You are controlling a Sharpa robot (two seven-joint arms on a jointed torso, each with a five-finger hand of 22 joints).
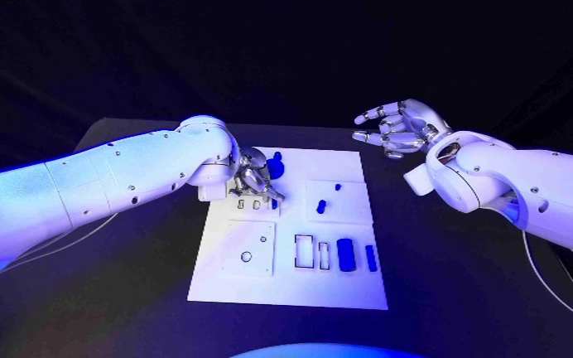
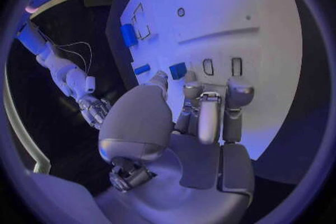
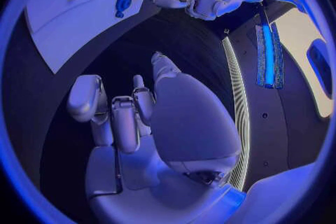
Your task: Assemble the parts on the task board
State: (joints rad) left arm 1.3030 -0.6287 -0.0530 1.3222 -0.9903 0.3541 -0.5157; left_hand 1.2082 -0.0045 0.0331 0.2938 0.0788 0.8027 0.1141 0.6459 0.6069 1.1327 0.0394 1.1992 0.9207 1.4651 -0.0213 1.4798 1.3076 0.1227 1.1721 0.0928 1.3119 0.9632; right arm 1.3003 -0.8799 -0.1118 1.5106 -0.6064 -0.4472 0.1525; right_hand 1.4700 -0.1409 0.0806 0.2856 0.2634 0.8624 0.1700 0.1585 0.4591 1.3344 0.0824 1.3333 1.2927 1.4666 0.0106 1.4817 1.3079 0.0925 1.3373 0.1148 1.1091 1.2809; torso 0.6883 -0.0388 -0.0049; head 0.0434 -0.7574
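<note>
The left hand (image 1: 254, 181) is lowered onto the upper left of the task board (image 1: 346, 292), fingers pointed down at a pair of small slots (image 1: 248, 205). A blue part (image 1: 276, 164) lies just beside the fingers; whether the hand grips anything cannot be told. Assembly appears partly complete: two small blue parts (image 1: 324, 204) stand mid-board, and a blue block (image 1: 345, 254) sits in the lower row next to two unfilled rectangular outlines (image 1: 313, 252). A round hole (image 1: 246, 256) is also open. The right hand (image 1: 399, 128) hovers off the board's upper right corner, fingers apart, holding nothing, well apart from all parts.
</note>
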